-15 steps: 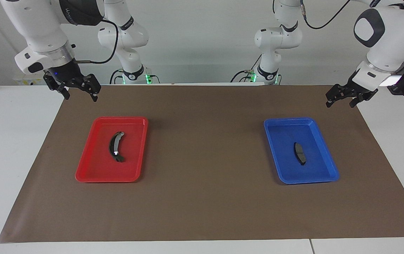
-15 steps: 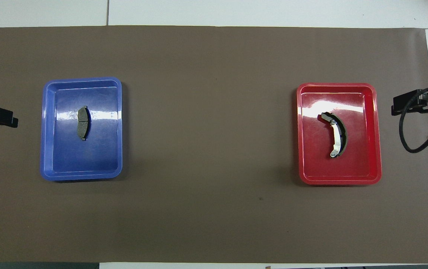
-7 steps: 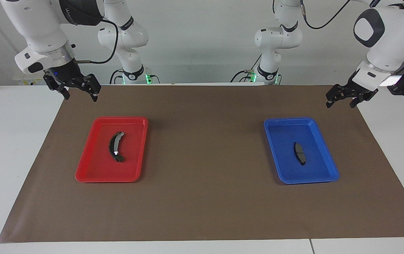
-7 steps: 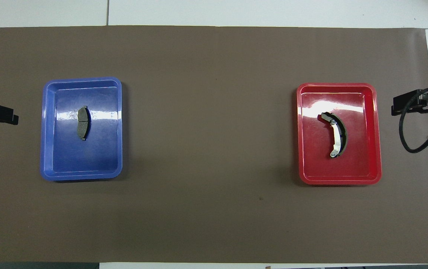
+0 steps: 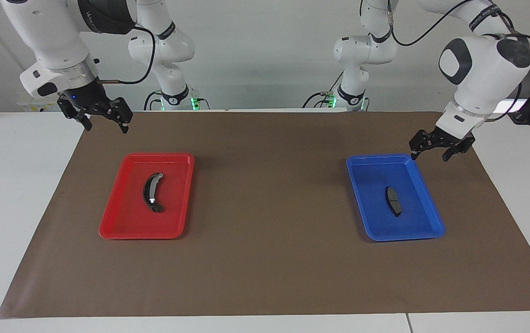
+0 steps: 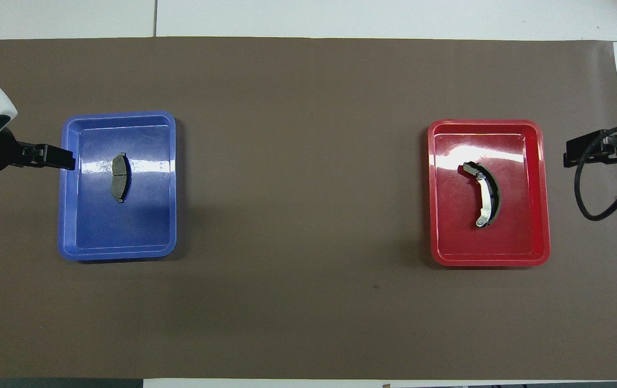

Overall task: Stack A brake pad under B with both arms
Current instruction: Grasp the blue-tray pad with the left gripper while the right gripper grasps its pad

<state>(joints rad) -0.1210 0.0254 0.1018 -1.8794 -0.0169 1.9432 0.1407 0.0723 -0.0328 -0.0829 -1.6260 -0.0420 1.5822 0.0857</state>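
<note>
Left claw (image 5: 429, 151) open, empty, over the blue tray's (image 5: 362, 194) rim at the left arm's end of the worktop (image 5: 269, 259). A brake pad (image 5: 393, 200) lies inside. Step in hand, by my reading: reach; next, descend and grip. Right claw (image 5: 102, 121) open, waiting at its corner; B (image 5: 152, 192) in red tray (image 5: 121, 222).

You are looking at a robotics lab, set up as a test bench rather than a working garage. Two white arms (image 5: 482, 60) stand at a white table (image 5: 15, 185), their bases lit with green lights (image 5: 194, 101), and black cables (image 6: 591, 183) loop off them in the open. A plain white wall (image 5: 265, 46) backs the scene. A brown mat (image 5: 265, 268) covers the table as a marked work area. On it you see a red tray (image 5: 116, 222) and a blue tray (image 5: 362, 185), well apart, the red with a single brake shoe laid inside, the blue with a single brake pad.
</note>
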